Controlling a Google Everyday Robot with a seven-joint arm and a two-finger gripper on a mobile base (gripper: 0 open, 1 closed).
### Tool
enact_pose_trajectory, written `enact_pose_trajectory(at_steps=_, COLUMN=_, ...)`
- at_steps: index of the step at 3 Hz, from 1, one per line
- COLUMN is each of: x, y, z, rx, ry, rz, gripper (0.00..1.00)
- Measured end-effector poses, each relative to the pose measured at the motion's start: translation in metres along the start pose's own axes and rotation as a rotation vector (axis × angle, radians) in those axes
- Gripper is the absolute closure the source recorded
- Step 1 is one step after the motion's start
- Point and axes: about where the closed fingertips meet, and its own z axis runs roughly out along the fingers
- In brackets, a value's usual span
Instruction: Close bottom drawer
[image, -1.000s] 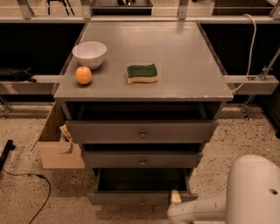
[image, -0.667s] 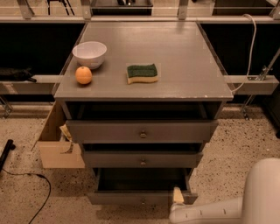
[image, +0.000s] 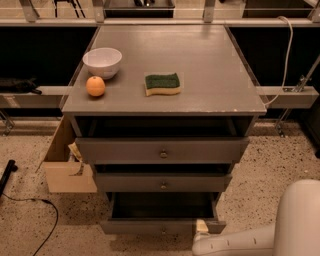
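A: Well, anything new since a second ago?
B: Hardly. Same grey cabinet, with three drawers all standing somewhat open. Same white arm low in the bottom right corner, only nudged a touch upward.
A: And the bottom drawer?
B: Lowest of the three, bottom drawer, pulled out furthest, with the dark inside open to view from above. Sits no nearer the cabinet than before. So, judging by that, no closing done yet.
A: Where exactly on it, the gripper?
B: Gripper at the right end of the front panel, touching it or just beside it; hard to say which. Reaches in from the right, with the gripper angled steeply down and close to the floor. Spread or pressed together? Cannot tell.
A: Meaning what for the job?
B: Probably lined up for the push, not started. Calls for a straight shove inward. Might skew the drawer, pressing so far right of the small knob. Worth watching for a jam on that side.
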Motion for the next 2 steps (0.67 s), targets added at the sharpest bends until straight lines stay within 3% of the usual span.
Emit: enact_pose_trajectory(at_steps=2, x=0.0038, y=0.003, z=0.0075, rx=-0.017, ry=0.007, rz=0.006, gripper=0.63)
